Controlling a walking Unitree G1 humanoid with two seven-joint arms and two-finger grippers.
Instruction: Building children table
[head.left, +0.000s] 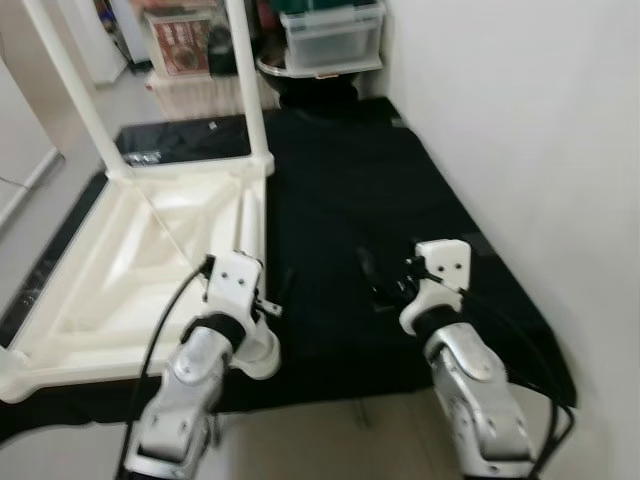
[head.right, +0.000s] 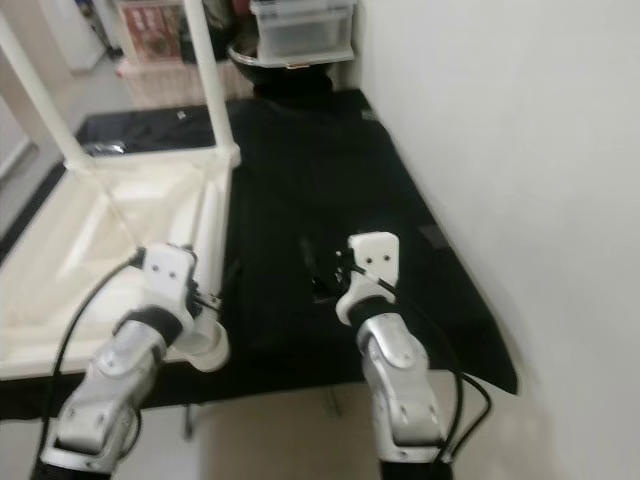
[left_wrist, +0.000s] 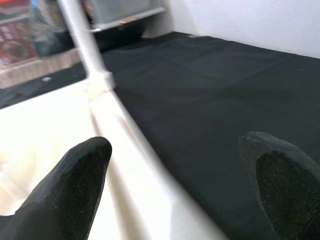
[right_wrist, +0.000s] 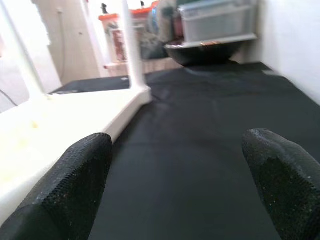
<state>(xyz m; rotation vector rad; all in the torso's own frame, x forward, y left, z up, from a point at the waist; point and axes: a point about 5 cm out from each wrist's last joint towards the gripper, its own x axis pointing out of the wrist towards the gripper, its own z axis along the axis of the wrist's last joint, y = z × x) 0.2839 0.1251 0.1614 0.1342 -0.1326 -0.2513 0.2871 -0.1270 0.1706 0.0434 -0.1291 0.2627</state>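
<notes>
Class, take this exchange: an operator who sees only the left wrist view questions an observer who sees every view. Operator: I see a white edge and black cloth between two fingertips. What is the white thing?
Observer: An upturned white table lying on a black mat, with two legs standing up from its far corners.
Operator: Where is the other arm?
Observer: The right pincer is over the mat, apart from the table.
Operator: Open?
Observer: Yes, its fingers are spread with nothing between.
Operator: What lies beyond the mat?
Observer: A clear bin by the wall.
</notes>
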